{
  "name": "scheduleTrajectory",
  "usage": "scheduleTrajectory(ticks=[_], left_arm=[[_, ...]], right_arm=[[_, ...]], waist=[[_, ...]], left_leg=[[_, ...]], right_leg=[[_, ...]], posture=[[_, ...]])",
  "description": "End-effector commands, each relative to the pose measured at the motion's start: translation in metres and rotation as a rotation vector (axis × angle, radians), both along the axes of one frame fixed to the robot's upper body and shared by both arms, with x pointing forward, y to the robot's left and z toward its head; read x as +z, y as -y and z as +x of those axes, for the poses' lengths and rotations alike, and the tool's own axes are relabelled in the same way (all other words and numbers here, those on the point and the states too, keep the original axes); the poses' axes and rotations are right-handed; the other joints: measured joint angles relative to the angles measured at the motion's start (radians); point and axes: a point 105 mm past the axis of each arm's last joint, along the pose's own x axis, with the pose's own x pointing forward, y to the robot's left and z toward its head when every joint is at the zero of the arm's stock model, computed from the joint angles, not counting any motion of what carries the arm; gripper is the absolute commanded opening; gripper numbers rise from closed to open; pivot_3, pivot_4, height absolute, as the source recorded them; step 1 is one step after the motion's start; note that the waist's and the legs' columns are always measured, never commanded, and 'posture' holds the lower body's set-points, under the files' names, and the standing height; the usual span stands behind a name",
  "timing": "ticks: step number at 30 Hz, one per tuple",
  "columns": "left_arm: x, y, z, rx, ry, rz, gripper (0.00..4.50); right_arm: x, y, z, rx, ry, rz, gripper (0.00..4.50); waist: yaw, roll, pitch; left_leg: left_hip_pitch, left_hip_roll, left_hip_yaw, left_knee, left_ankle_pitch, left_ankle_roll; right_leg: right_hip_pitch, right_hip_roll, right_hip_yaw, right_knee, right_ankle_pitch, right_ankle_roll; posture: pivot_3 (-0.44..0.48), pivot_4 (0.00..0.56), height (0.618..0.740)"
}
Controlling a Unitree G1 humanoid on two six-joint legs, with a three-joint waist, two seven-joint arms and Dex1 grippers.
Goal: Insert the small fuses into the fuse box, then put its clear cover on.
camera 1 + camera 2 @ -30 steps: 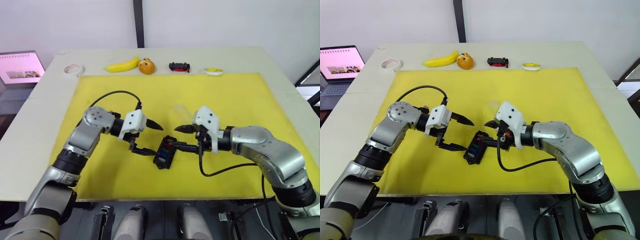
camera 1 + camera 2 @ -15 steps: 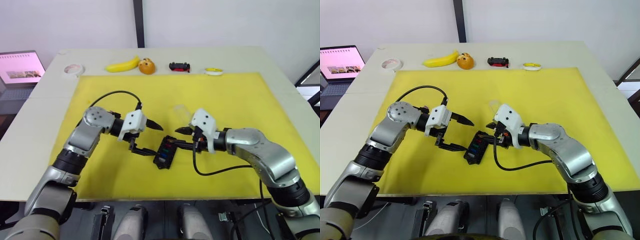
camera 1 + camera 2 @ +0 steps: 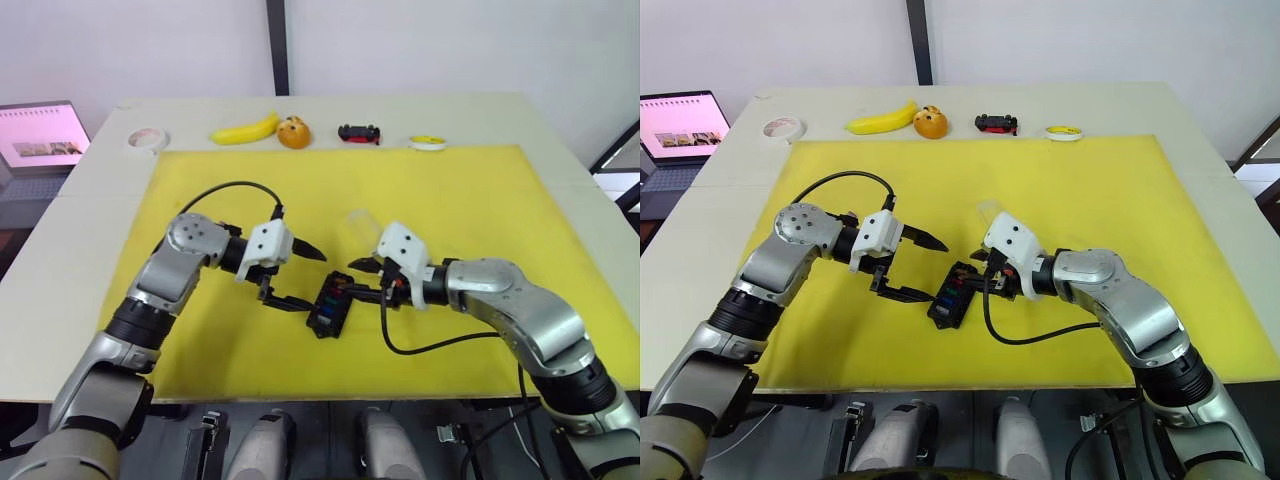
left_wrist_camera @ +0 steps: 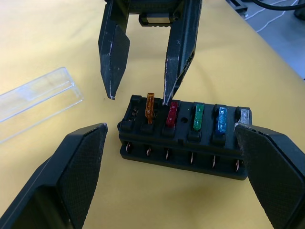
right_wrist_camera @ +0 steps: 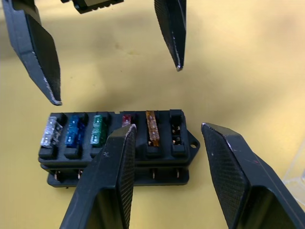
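We are seeing the right end effector [image 4: 138, 93] hanging open, its fingers straddling the orange fuse [image 4: 150, 108], which is standing taller than the red [image 4: 172, 113], green [image 4: 198, 116], blue [image 4: 221, 119] and grey [image 4: 244, 117] fuses in the fuse box [image 3: 328, 303]. The left end effector [image 3: 300, 277] is also gaping open beside the box. The clear cover [image 4: 33, 98] is lying nearby on the yellow mat [image 3: 480, 200].

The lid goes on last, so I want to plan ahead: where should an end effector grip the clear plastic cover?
Probably across the two long side walls of the clear rectangular plastic cover, near mid-length, from above. It lies flat on the yellow mat, apart from the black fuse box, and its narrow width suits a pinch.
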Motion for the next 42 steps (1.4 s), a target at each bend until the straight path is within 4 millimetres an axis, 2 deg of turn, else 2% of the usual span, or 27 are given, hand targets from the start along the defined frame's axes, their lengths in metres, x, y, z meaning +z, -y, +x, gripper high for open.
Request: scheduleTrajectory(ticks=[1,13,15,18,30,31,34,42], left_arm=[[0.012,-0.001,0.001,-0.003,0.047,-0.014,4.5],[0.012,-0.001,0.001,-0.001,0.046,-0.014,4.5],[0.012,-0.001,0.001,-0.001,0.047,-0.014,4.5],[0.012,-0.001,0.001,-0.001,0.048,-0.014,4.5],[0.013,-0.001,0.002,0.002,0.049,-0.012,4.5],[0.013,-0.001,0.002,0.002,0.049,-0.012,4.5],[0.013,-0.001,0.002,0.002,0.049,-0.012,4.5],[0.011,-0.002,0.002,0.002,0.049,-0.012,4.5]], right_arm=[[0.008,-0.004,-0.001,0.021,0.041,0.016,2.25],[0.005,-0.006,0.0,0.023,0.038,0.007,2.25],[0.005,-0.006,-0.001,0.023,0.037,0.009,1.78],[0.005,-0.006,-0.002,0.026,0.035,0.009,0.45],[0.004,-0.007,-0.004,0.041,0.025,0.006,0.45],[0.004,-0.007,-0.004,0.04,0.026,0.006,0.21],[0.006,-0.008,-0.004,0.041,0.029,0.01,0.21],[0.023,-0.014,-0.007,0.063,0.053,0.032,0.21]], waist=[[0.0,0.0,0.0],[0.0,0.0,0.0],[0.0,0.0,0.0],[0.0,0.0,0.0],[0.0,0.0,0.0],[0.0,0.0,0.0],[0.0,0.0,0.0],[-0.001,0.0,0.0]], left_leg=[[0.0,0.0,0.0,0.0,0.0,0.0],[0.0,0.0,0.0,0.0,0.0,0.0],[0.0,0.0,0.0,0.0,0.0,0.0],[0.0,0.0,0.0,0.0,0.0,0.0],[0.0,0.0,0.0,0.0,0.0,0.0],[0.0,0.0,0.0,0.0,0.0,0.0],[0.0,0.0,0.0,0.0,0.0,0.0],[0.0,0.0,0.0,0.0,0.0,0.0]], right_leg=[[0.0,0.0,0.0,0.0,0.0,0.0],[0.0,0.0,0.0,0.0,0.0,0.0],[0.0,0.0,0.0,0.0,0.0,0.0],[0.0,0.0,0.0,0.0,0.0,0.0],[0.0,0.0,0.0,0.0,0.0,0.0],[0.0,0.0,0.0,0.0,0.0,0.0],[0.0,0.0,0.0,0.0,0.0,0.0],[0.0,0.0,0.0,0.0,0.0,0.0]], posture=[[0.0,0.15,0.74],[0.0,0.15,0.74],[0.0,0.15,0.74],[0.0,0.15,0.74],[0.0,0.15,0.74],[0.0,0.15,0.74],[0.0,0.15,0.74],[0.0,0.15,0.74]])
